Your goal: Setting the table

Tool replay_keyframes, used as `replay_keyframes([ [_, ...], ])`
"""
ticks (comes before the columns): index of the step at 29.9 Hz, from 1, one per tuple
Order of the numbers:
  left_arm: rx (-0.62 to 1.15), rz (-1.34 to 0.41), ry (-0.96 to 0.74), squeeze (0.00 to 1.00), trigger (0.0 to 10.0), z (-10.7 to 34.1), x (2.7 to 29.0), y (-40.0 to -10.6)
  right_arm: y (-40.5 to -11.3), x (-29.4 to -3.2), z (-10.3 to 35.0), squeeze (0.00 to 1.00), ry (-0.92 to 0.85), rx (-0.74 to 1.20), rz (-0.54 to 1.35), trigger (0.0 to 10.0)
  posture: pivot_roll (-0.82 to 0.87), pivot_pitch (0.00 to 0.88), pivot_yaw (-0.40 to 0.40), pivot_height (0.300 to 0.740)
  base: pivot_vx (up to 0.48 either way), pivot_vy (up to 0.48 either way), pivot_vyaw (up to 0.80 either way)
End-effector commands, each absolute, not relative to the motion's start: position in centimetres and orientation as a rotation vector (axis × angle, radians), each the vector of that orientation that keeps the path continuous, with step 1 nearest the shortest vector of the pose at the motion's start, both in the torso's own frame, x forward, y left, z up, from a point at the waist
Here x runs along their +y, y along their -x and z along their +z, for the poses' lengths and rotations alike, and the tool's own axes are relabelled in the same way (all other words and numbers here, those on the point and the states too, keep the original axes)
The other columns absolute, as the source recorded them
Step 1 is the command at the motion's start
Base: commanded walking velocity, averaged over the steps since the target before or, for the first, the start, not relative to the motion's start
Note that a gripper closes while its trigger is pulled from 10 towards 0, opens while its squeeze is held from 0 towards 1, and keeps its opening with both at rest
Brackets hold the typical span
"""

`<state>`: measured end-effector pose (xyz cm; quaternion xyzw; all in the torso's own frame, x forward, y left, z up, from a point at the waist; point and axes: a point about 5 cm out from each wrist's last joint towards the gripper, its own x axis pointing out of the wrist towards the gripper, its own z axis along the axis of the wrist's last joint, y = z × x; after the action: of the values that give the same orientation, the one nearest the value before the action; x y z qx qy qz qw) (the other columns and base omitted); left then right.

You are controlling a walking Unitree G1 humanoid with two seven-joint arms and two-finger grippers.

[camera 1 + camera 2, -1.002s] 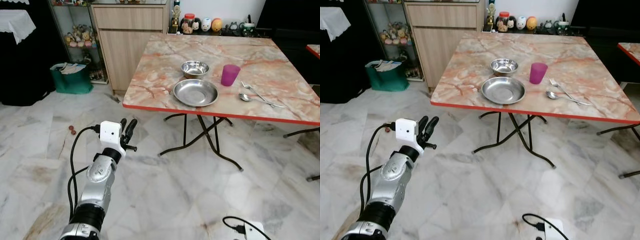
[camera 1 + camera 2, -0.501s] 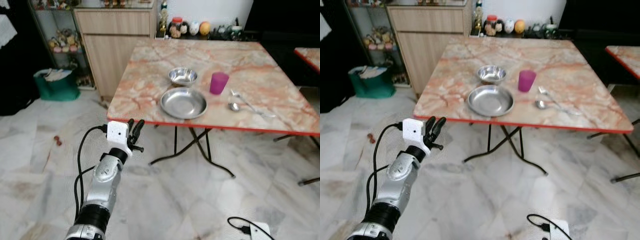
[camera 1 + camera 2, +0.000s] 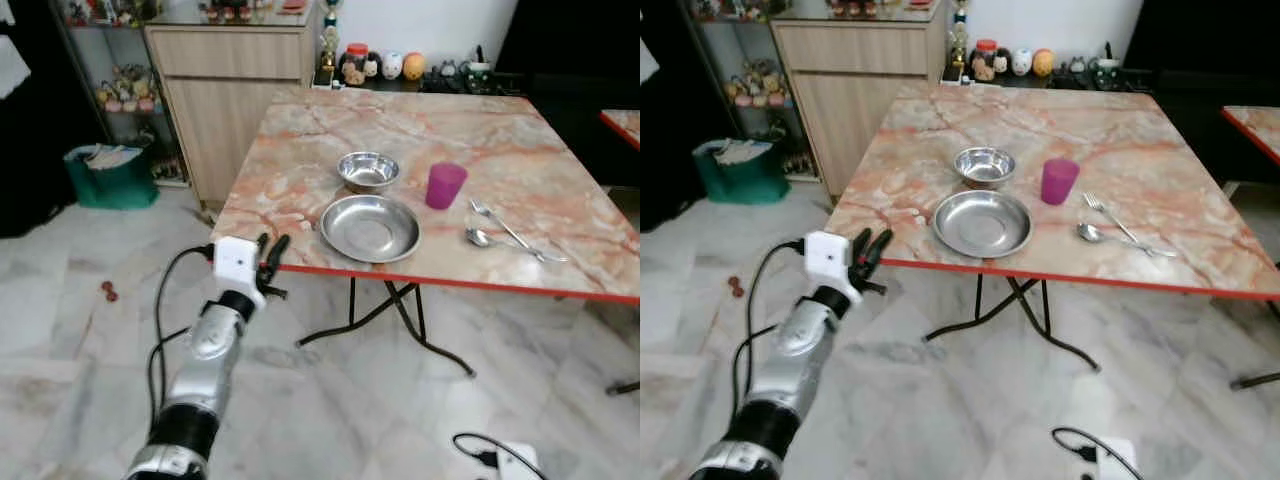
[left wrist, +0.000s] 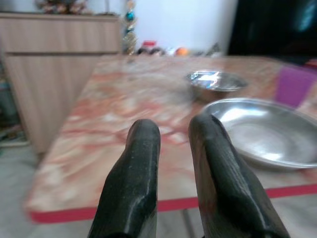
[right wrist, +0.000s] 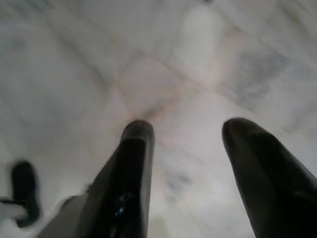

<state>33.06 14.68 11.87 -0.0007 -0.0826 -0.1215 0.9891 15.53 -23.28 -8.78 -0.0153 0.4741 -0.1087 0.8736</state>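
A marble-topped table (image 3: 300, 200) with a red edge carries a wide steel plate (image 3: 370, 228), a small steel bowl (image 3: 367, 169), a purple cup (image 3: 444, 185), a fork (image 3: 500, 222) and a spoon (image 3: 480, 238). My left gripper (image 3: 270, 250) is raised just short of the table's near left edge, somewhat above its height. It holds nothing, and its fingers (image 4: 144, 144) stand a narrow gap apart, pointing at the plate (image 4: 262, 131) and bowl (image 4: 215, 82). My right gripper (image 5: 185, 129) hangs open over the marble floor.
A wooden cabinet (image 3: 225, 60) and a green bag (image 3: 108, 175) stand beyond the table's left side. Black folding legs (image 3: 400, 310) spread under the table. A white box with a black cable (image 3: 500, 458) at lower right is part of my right gripper. A second table's corner (image 3: 625, 118) shows far right.
The whole view has shifted as I came nearer the table. My left gripper now reaches close to the table's front left edge; the dishes lie as before.
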Motion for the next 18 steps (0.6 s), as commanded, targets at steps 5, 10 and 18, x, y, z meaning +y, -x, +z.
replay_keyframes([
  [5, -0.175, -0.279, 0.023, 0.00, 10.0, 12.16, 13.34, -33.14, -14.61, -24.03, -8.94, 0.00, 0.045, 1.010, -0.239, 10.0, 0.10, 0.000, -0.035, 0.740, 0.262, 0.000, 0.00],
  [10, -0.173, -0.280, 0.024, 0.00, 10.0, 12.13, 13.37, -33.11, -14.58, -24.00, -8.96, 0.00, 0.043, 1.010, -0.240, 10.0, 0.10, 0.000, -0.035, 0.740, 0.262, 0.000, 0.00],
  [18, -0.172, -0.284, 0.024, 0.00, 10.0, 12.19, 13.21, -33.14, -14.62, -23.98, -8.95, 0.00, 0.041, 1.010, -0.239, 10.0, 0.10, 0.000, -0.034, 0.740, 0.262, 0.000, 0.00],
])
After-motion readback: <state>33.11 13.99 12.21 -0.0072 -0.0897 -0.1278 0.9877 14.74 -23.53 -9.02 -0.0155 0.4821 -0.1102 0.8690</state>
